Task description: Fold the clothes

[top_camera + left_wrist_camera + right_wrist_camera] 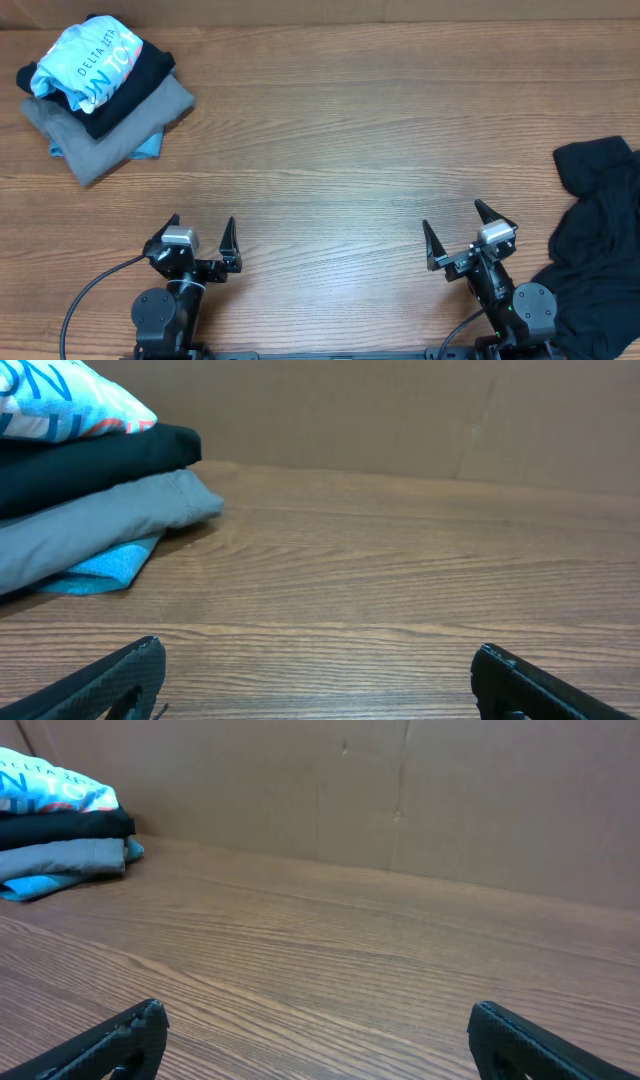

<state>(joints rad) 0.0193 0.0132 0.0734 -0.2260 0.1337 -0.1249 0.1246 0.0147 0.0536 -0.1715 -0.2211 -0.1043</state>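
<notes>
The clothes, a plain black garment [598, 235], lie crumpled at the table's right edge in the overhead view, partly cut off by the frame. My right gripper [454, 218] stands open just left of it, near the front edge, nothing between its fingers. My left gripper [203, 224] is open too, at the front left, far from the garment. In the left wrist view the gripper [318, 652] hangs over bare wood. The right wrist view shows its gripper [318, 1010] the same way, and the black garment is out of that view.
A stack of folded garments sits at the back left: a light-blue printed shirt [88, 58] on top, a black one, a grey one [105, 130] beneath. The same stack [70, 500] shows close in the left wrist view. A cardboard wall [400, 800] backs the wooden table [340, 150].
</notes>
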